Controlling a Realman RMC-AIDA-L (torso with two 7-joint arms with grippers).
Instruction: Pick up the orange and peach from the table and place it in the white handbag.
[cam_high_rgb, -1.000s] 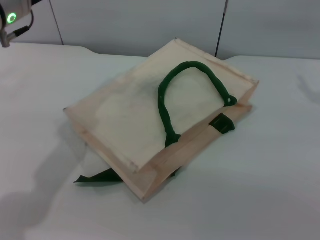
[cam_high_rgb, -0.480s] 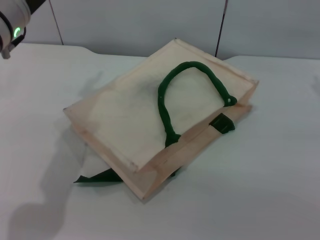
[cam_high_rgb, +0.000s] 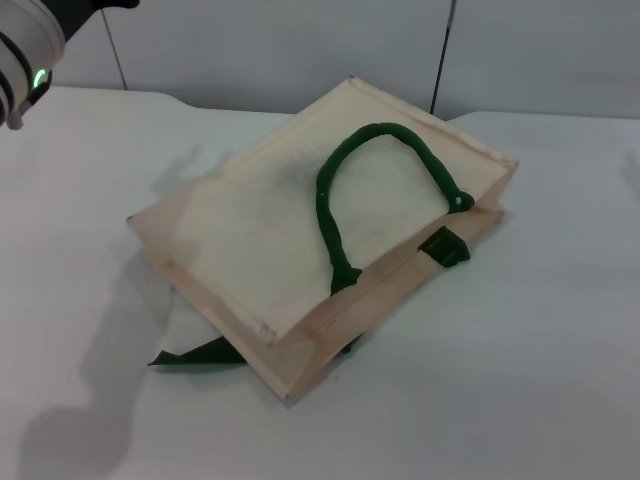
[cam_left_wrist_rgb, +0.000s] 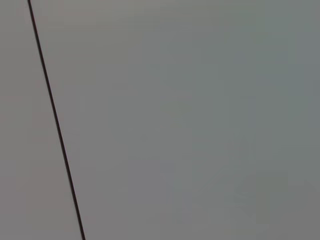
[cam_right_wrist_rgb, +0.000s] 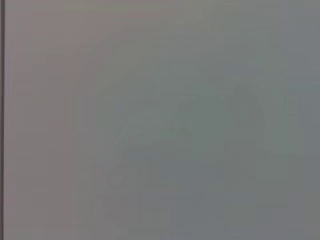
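On the white surface (cam_high_rgb: 540, 380) nearest the robot, a dark green side tab (cam_high_rgb: 195, 354) pokes out from under the white handbag (cam_high_rgb: 250, 240). The bag lies flat and slanted, one green rope handle (cam_high_rgb: 345, 190) arched across its upper face and a second green tab (cam_high_rgb: 444, 247) at its near edge. Neither fruit shows. Farthest back, at the far left corner, the left arm (cam_high_rgb: 25, 55) is raised well clear of the bag, a green light on its wrist; its tool is out of sight, so open or closed cannot be told. Both wrist views face plain grey wall.
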